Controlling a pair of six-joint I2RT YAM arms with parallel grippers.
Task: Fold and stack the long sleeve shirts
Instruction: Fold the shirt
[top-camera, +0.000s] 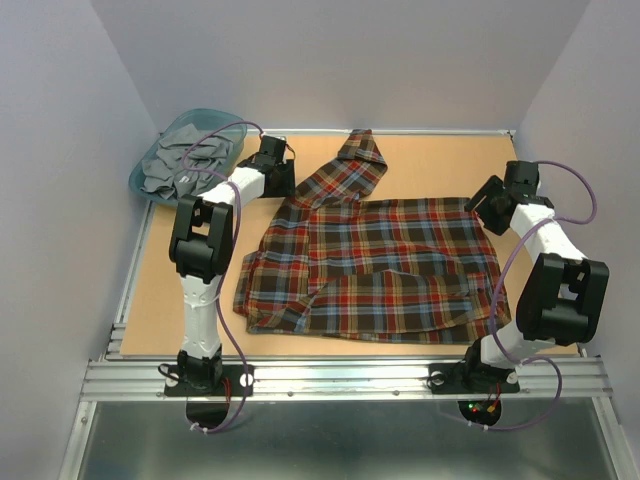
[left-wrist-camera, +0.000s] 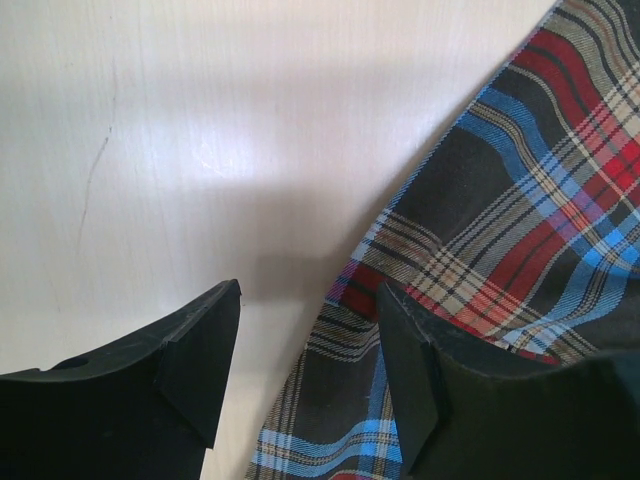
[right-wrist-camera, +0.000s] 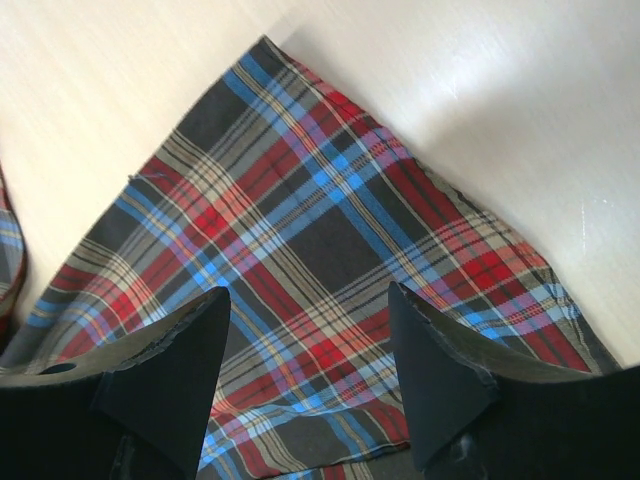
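Observation:
One long sleeve shirt, a red, brown, navy and yellow plaid flannel, lies spread across the middle of the table, with one sleeve reaching toward the far edge. My left gripper is low at the shirt's far-left part. In the left wrist view the left gripper is open; one finger is over the bare table and the other over the shirt, whose edge lies between them. My right gripper hovers at the shirt's far-right corner. Seen from the wrist, this right gripper is open above the shirt, holding nothing.
A teal plastic basket stands at the far-left corner of the table and holds crumpled grey clothes. White walls close in the table on the left, right and far sides. Bare wooden table shows left of the shirt.

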